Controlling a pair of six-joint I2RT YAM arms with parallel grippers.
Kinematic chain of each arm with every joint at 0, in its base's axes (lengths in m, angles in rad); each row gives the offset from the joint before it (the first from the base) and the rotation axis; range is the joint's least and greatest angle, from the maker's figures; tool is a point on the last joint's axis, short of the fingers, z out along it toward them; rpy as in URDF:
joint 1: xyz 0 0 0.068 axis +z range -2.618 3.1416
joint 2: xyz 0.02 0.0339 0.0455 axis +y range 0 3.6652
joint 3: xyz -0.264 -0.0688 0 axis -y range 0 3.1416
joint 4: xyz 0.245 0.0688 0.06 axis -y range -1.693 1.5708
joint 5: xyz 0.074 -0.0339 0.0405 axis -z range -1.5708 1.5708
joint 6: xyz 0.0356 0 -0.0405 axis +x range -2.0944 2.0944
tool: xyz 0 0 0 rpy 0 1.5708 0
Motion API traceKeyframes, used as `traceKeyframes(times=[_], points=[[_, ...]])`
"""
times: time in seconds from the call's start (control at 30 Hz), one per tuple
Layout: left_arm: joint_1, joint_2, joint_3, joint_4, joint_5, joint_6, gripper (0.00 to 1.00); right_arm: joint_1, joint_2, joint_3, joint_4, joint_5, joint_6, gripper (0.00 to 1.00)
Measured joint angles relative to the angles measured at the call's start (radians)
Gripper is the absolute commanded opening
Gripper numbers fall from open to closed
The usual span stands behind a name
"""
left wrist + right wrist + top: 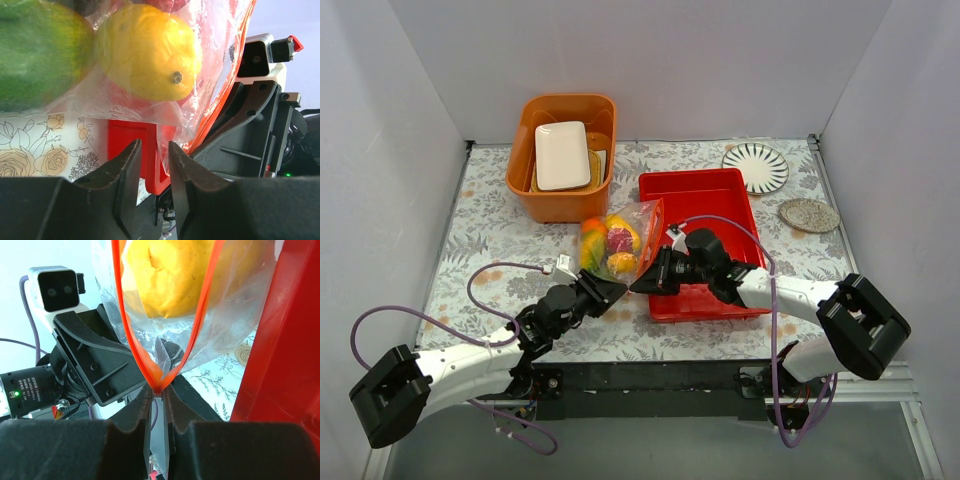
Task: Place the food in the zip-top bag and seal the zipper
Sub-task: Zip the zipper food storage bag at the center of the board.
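From above, the bag with the fruit inside sits centre frame over the surface, against the red tray. In the left wrist view, my left jaws stand slightly apart beneath the soft, slippery film, pinching nothing. In the right wrist view, my right jaws pinch the zipper end, probably the firmest place to hold. I can read no writing.

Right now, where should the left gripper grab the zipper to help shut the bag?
Probably just past where the right gripper pinches the zipper at its end: there its two orange strips lie close before spreading into a V. The left gripper should come from its own side, jaws across both strips.
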Motion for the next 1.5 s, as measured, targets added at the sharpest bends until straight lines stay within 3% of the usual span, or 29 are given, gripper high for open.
traceKeyframes(times=[0.4,0.53,0.6,0.73,0.8,1.07,1.5], points=[[0.000,-0.011,0.017,-0.012,-0.019,0.000,0.01,0.000,0.016,0.012,-0.042,-0.039,-0.003,0.04],[0.000,-0.011,0.019,-0.013,-0.020,0.000,0.00,0.000,0.021,0.014,-0.045,-0.051,-0.003,0.04],[0.000,-0.011,0.021,-0.016,-0.020,0.000,0.06,0.000,0.023,0.014,-0.045,-0.053,-0.003,0.04],[0.000,-0.019,0.024,-0.034,-0.020,0.001,0.28,0.000,0.024,0.014,-0.045,-0.053,-0.003,0.04],[0.000,-0.041,0.024,-0.051,-0.020,0.004,0.32,0.000,0.024,0.014,-0.045,-0.052,-0.003,0.04],[0.000,-0.173,0.002,-0.090,-0.024,0.000,0.35,0.000,0.025,0.027,-0.048,-0.053,-0.006,0.04],[0.000,-0.014,0.007,-0.016,-0.006,0.000,0.35,0.000,0.025,0.035,-0.057,-0.051,-0.016,0.05]])
